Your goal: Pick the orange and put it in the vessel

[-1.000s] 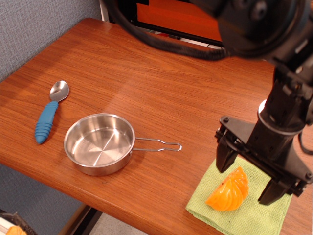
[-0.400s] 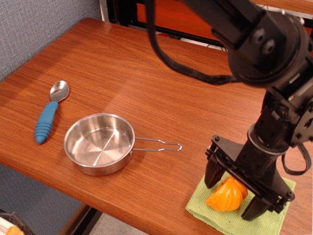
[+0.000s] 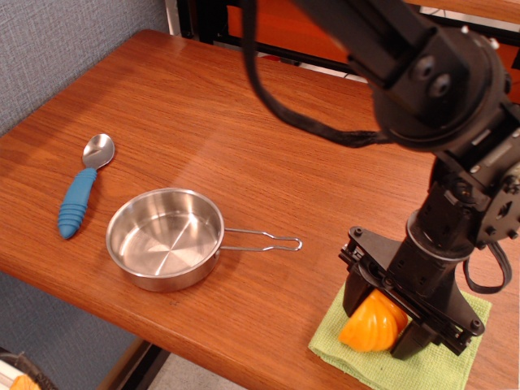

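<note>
The orange [image 3: 368, 327], a glossy ridged wedge, lies on a green cloth [image 3: 443, 367] at the table's front right. My gripper [image 3: 380, 319] is down over it, its two black fingers pressed against the orange's left and right sides. The fingers cover the orange's upper part. The vessel [image 3: 174, 281], a small shallow steel pan with a wire loop handle [image 3: 264, 240], stands empty at the front left, well apart from the gripper.
A blue-handled metal spoon [image 3: 79, 198] lies left of the pan. The table's front edge runs just below the pan and the cloth. My black arm and its cables fill the upper right. A grey wall is at the left.
My gripper has dropped down around the orange and its fingers have closed in against it. The orange has tilted slightly. The pan and spoon have not moved.
</note>
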`<state>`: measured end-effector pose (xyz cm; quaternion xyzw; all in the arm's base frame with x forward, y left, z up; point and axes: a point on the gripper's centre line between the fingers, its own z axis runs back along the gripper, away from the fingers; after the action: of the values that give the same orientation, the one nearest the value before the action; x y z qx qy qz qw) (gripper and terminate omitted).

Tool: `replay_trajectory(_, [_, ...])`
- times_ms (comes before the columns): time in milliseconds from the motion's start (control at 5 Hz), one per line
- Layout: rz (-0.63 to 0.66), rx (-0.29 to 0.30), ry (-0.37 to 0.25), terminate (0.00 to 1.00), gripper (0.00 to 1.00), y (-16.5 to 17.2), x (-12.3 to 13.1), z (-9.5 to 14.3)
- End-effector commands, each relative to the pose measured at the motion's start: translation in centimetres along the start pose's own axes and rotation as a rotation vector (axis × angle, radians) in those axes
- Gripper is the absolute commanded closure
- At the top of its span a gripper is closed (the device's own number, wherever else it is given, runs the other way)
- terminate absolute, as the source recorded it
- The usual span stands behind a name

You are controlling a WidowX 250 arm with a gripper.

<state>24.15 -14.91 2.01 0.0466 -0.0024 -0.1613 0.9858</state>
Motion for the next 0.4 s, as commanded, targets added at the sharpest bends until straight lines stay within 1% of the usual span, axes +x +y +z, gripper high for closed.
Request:
replay_trajectory(0, [0.053, -0.007, -0.096, 0.00, 1.00, 1.5, 0.5, 3.8])
replay_trajectory(200, [0.119, 0.005, -0.123, 0.00, 1.00, 3.3, 0.5, 5.5])
